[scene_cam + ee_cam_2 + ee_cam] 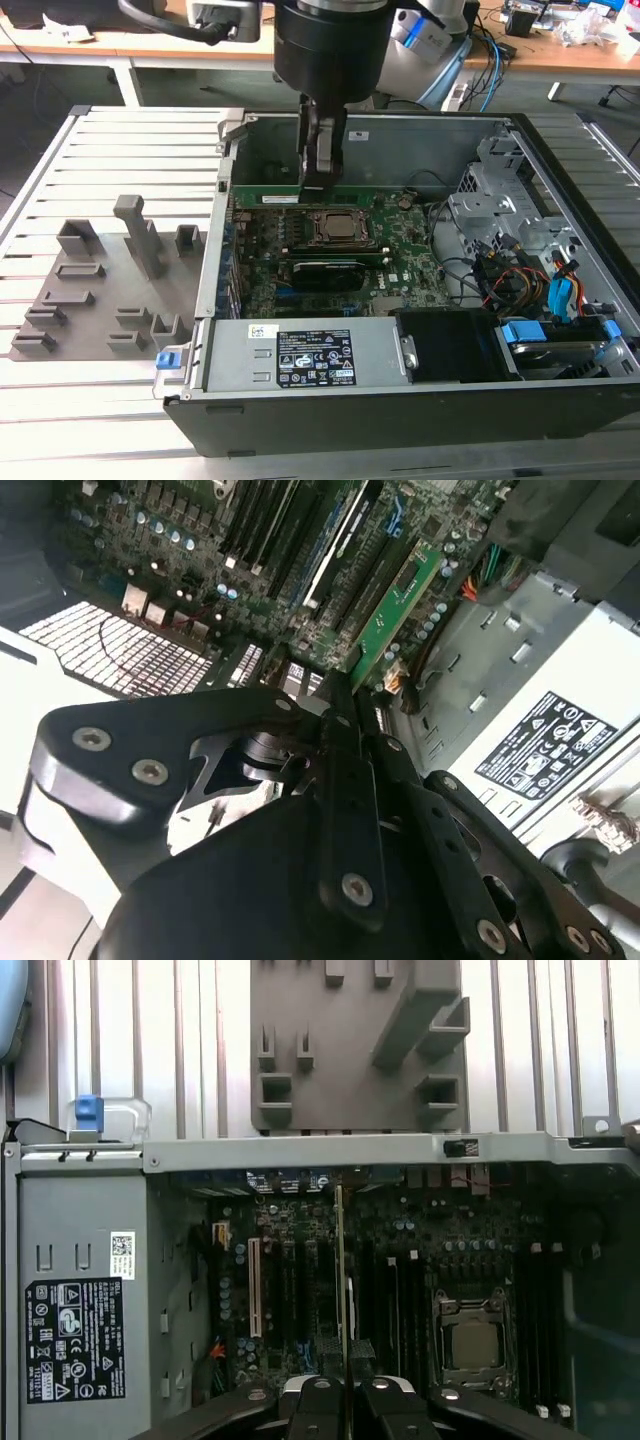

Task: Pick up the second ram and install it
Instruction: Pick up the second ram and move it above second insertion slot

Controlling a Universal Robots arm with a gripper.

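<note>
**Gripper (338,685) closed on the second ram (398,595), low over the motherboard (180,550)**

Nearest your cameras, in both wrist views, are the black links of the gripper (340,1388). Its fingers (345,780) are pressed together on the second ram near its middle. The green stick runs straight out from the fingertips. In the first wrist view you see it edge-on, as a thin line (341,1260) between the dark expansion slots (290,1280).

In the exterior view the gripper (320,183) reaches down into the open computer case (400,425). There the second ram (268,187) lies level, stretching from the fingertips toward both the exterior view's left and right along the far edge of the motherboard (400,265).

- **Seating:** you cannot tell from these views whether the stick's lower edge is in a slot or just above one.
- **Beside the stick:** long dark memory slots (372,565) run parallel to it.
- **Nearer the exterior camera:** the CPU socket (333,228) sits just this side of the stick.
- **Front of the case:** the labelled power supply (300,355) fills this corner.
- **Outside the case:** on the exterior view's left, the grey holder plate (95,300) rests on the slatted table (130,140), well apart from the gripper.
</note>
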